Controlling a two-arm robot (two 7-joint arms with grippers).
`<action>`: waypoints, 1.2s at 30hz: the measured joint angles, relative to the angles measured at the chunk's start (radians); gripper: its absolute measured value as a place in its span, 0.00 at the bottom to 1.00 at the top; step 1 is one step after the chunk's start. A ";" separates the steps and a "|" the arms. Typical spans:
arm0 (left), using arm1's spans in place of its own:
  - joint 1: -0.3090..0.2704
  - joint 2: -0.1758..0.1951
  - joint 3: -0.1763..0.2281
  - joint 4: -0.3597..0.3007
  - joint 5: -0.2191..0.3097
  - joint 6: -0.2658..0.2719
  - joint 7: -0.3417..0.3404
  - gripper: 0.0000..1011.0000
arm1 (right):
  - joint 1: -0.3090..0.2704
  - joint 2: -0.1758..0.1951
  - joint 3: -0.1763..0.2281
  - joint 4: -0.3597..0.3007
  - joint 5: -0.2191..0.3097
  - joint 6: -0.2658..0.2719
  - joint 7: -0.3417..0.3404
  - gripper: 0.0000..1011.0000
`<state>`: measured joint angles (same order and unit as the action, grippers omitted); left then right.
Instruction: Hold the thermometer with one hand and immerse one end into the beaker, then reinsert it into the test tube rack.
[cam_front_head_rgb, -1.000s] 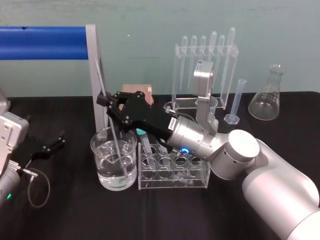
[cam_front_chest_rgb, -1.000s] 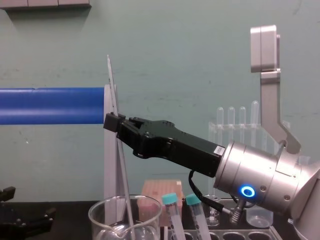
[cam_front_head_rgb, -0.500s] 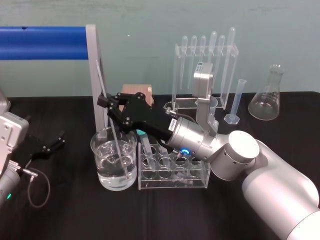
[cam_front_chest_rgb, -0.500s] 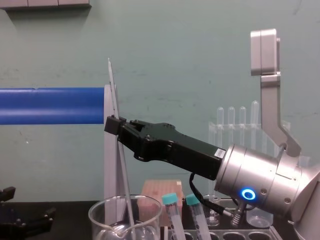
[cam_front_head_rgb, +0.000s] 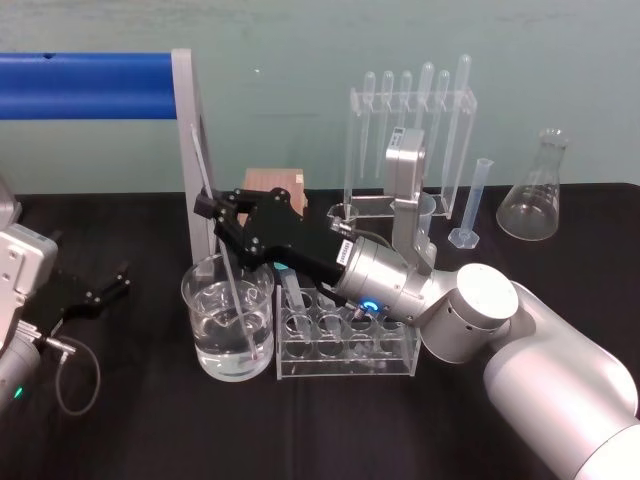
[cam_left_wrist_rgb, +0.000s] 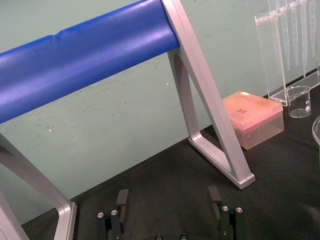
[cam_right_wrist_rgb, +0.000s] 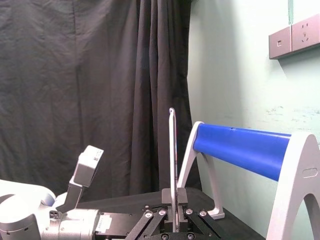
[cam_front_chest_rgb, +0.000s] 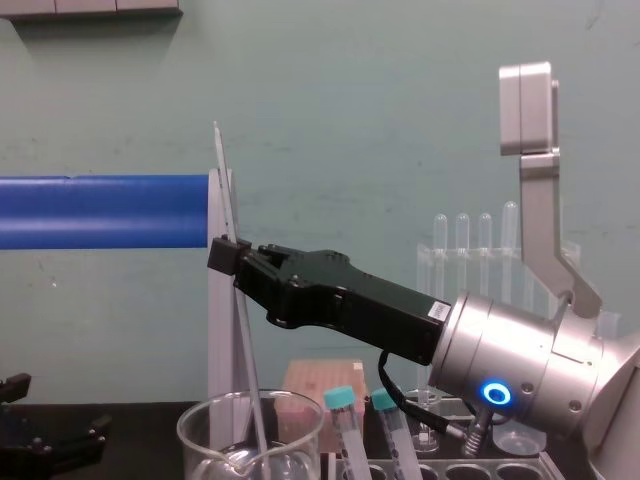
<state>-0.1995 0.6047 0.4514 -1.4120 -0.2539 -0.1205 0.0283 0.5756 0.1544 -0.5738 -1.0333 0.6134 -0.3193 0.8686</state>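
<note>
The thermometer (cam_front_head_rgb: 203, 175) is a long thin glass rod, tilted, with its lower end down in the water of the large glass beaker (cam_front_head_rgb: 190, 292). My right gripper (cam_front_head_rgb: 211, 206) is shut on its upper part, above the beaker's rim. In the chest view the thermometer (cam_front_chest_rgb: 224, 190) rises past the right gripper (cam_front_chest_rgb: 226, 255) and drops into the beaker (cam_front_chest_rgb: 200, 425). In the right wrist view the rod (cam_right_wrist_rgb: 172, 150) stands up from between the fingers. The test tube rack (cam_front_head_rgb: 400, 345) sits just right of the beaker. My left gripper (cam_front_head_rgb: 103, 287) rests open at the left, holding nothing.
A blue bar on a grey frame (cam_front_head_rgb: 185, 130) stands behind the beaker. A pipette stand (cam_front_head_rgb: 360, 140), a measuring cylinder (cam_front_head_rgb: 470, 205), a conical flask (cam_front_head_rgb: 535, 200) and a pink box (cam_front_head_rgb: 275, 182) are at the back. Teal-capped tubes (cam_front_chest_rgb: 340, 400) stand in the rack.
My right gripper has sunk slightly with the thermometer, so the rod's top end sits a little lower. The left arm has not moved.
</note>
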 joint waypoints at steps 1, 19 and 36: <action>0.000 0.000 0.000 0.000 0.000 0.000 0.000 1.00 | -0.001 0.000 0.000 0.000 0.000 0.000 0.000 0.06; 0.000 0.000 0.000 0.000 0.000 0.000 0.000 1.00 | -0.003 0.001 0.000 -0.002 0.000 0.000 -0.001 0.06; 0.000 0.000 0.000 0.000 0.000 0.000 0.000 1.00 | -0.001 -0.002 -0.001 0.004 0.001 0.000 0.002 0.06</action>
<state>-0.1995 0.6047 0.4514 -1.4120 -0.2539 -0.1205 0.0283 0.5747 0.1527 -0.5748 -1.0296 0.6145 -0.3191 0.8709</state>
